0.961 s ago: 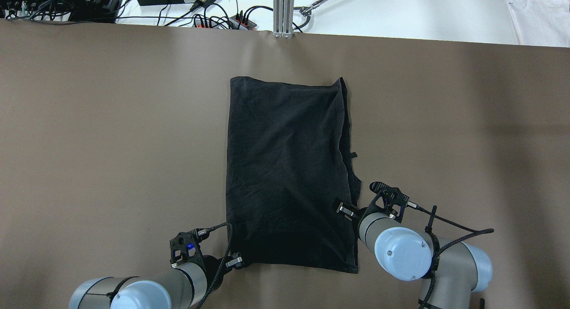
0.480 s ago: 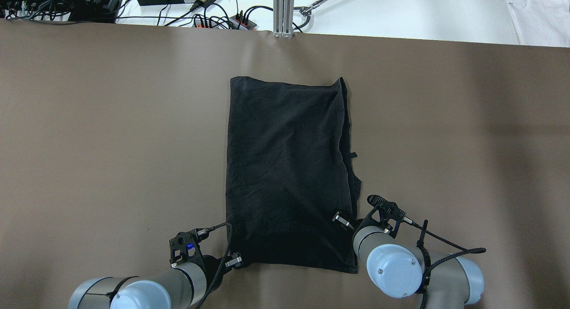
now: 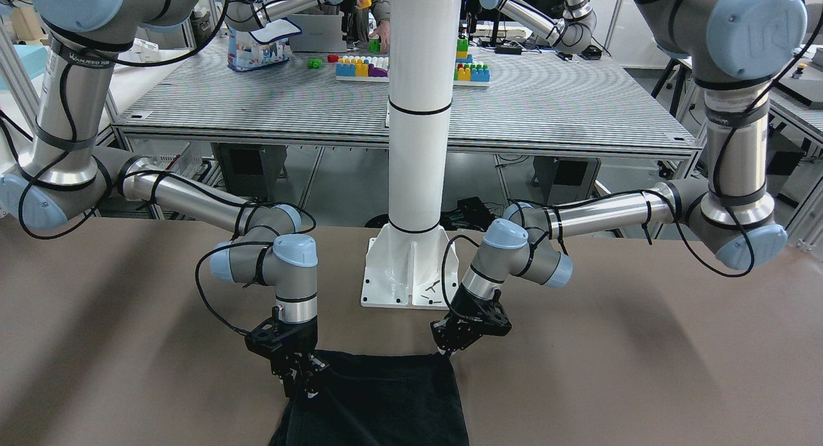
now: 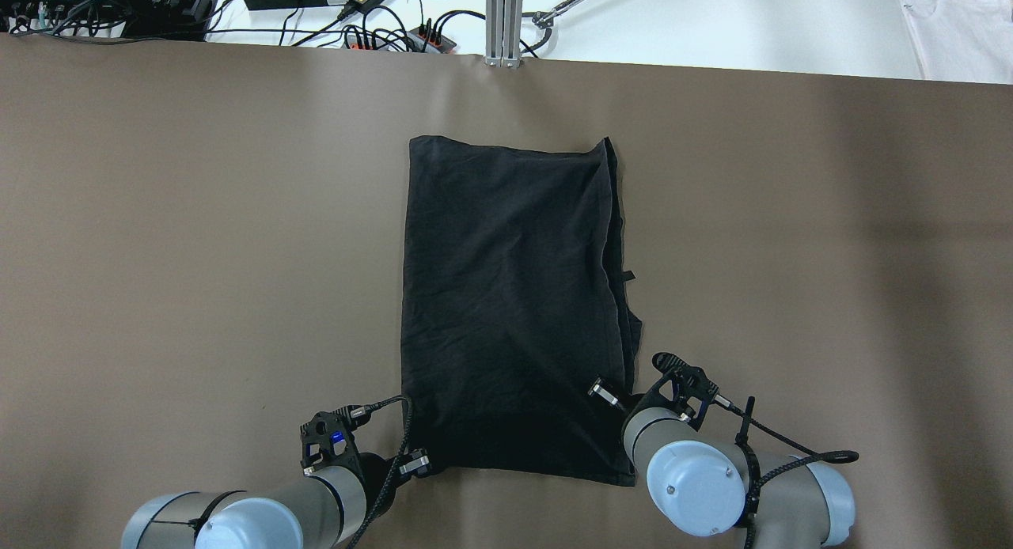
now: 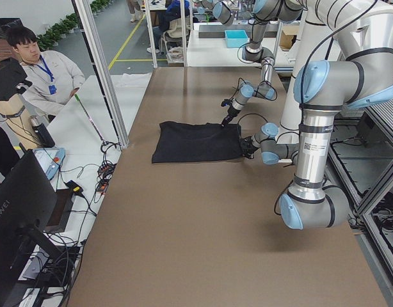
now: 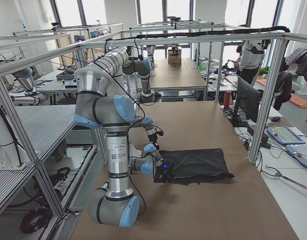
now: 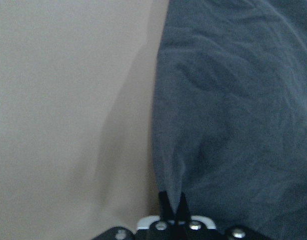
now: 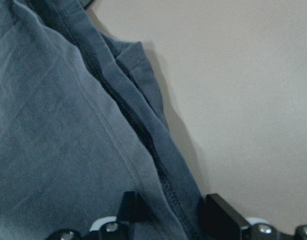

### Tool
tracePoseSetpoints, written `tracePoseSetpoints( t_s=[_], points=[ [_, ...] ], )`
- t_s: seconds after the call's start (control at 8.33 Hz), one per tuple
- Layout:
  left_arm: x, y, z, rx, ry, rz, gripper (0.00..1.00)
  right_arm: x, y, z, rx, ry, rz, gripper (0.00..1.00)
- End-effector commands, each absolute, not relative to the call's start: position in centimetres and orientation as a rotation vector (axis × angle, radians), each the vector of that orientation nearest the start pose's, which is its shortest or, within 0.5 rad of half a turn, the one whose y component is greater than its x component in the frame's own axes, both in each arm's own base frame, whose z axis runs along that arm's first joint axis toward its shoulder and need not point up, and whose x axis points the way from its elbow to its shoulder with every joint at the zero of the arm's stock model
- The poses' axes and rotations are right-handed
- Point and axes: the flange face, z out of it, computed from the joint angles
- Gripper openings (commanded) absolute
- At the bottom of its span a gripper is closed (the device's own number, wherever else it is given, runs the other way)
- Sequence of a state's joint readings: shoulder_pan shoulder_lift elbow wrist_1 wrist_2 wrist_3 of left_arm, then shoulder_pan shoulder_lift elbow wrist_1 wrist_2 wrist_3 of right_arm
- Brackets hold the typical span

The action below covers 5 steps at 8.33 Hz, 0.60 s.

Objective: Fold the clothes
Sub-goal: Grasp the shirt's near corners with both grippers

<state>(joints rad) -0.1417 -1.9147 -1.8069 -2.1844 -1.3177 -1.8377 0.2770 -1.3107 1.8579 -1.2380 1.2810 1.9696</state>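
The clothes are one black fabric piece lying flat on the brown table, long side running away from me, with layered hems along its right edge. My left gripper sits at the near left corner, and in the left wrist view its fingertips are shut on a pinch of the fabric. My right gripper is low over the right edge near the near corner. It is open, its fingers straddling the hem. The front-facing view shows both grippers on the cloth's near edge.
The white pillar's base plate stands just behind the cloth's near edge, between the arms. An aluminium post, cables and power strips line the far edge. A white garment lies far right. A person sits beyond the table.
My right arm has moved back toward the robot along the cloth's right edge, closer to the near right corner. The left gripper and the cloth have stayed put.
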Motion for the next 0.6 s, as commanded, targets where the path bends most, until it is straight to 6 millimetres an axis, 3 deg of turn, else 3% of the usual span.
tracePoseSetpoints(
  t_s=[0.0,0.36,0.48],
  points=[
    [56.89,-24.16,29.15,0.150,1.211,-0.509,0.00,-52.04,-30.72,35.23,0.227,-0.918,0.775,0.45],
    [56.86,-24.17,29.24,0.152,1.209,-0.510,0.00,-52.35,-30.40,35.30,0.231,-0.918,0.789,0.33],
    [56.86,-24.17,29.24,0.152,1.209,-0.510,0.00,-52.32,-30.39,35.23,0.225,-0.921,0.801,0.24]
  ],
)
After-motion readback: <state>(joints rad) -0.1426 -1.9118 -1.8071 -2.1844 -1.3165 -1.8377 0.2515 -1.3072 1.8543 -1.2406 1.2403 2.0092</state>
